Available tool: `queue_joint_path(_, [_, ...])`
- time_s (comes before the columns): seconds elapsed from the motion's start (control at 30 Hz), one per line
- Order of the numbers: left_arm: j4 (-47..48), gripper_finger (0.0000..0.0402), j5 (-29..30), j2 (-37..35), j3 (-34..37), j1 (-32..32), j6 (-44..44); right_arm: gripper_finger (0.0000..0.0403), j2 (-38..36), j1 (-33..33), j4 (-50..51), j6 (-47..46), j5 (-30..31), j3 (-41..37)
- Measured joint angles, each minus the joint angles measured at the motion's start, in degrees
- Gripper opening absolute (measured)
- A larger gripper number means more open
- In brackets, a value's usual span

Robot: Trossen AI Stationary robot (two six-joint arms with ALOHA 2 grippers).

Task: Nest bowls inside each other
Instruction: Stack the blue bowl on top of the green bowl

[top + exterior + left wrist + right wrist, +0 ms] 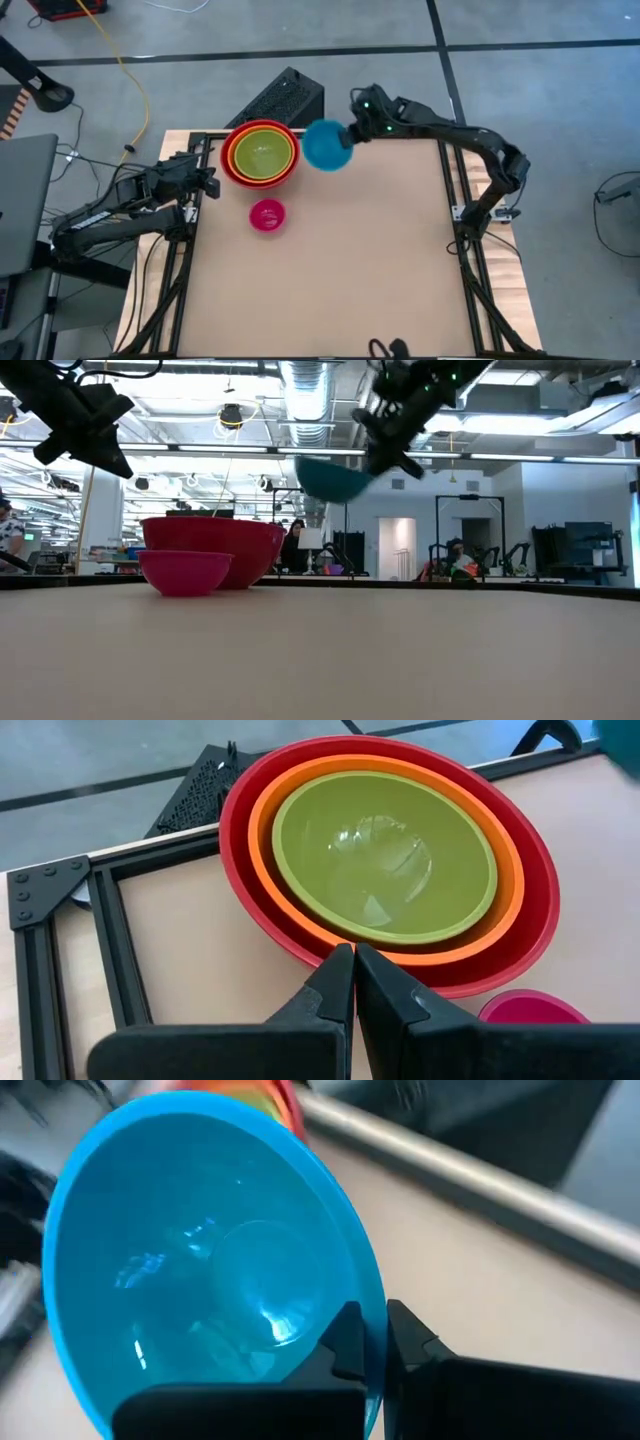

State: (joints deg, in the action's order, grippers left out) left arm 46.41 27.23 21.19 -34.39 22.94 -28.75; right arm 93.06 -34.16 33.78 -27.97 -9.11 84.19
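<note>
A red bowl stands on its base at the table's far left, with an orange bowl and a lime green bowl nested in it. A small pink bowl sits on the table just nearer than the stack. My right gripper holds a blue bowl in the air, right of the stack. My left gripper hovers shut above the table's left edge, beside the stack and touching nothing. My right gripper pinches the blue bowl's rim, with one finger inside the bowl and one outside its wall. The fingers slant down from the table's far right. The bowl is lifted clear of the table, tilted, with its opening mostly up.
A black ribbed box lies just beyond the table's far edge, behind the stack. Black frame rails run along the table's left and right sides. The wooden top is bare across its middle and near half.
</note>
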Motion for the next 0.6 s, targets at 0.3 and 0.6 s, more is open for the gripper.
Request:
queue_joint_path(0.3, [0.00,0.0000,-1.54,0.00,0.00,0.00,0.61,0.0004,9.54,1.91,-8.12,-3.27,-1.84,11.09])
queue_joint_path(0.6, [-0.02,0.0000,-2.66,0.00,0.00,0.00,0.63,0.0004,29.64,4.12,-5.07,-3.61,-5.45,36.71])
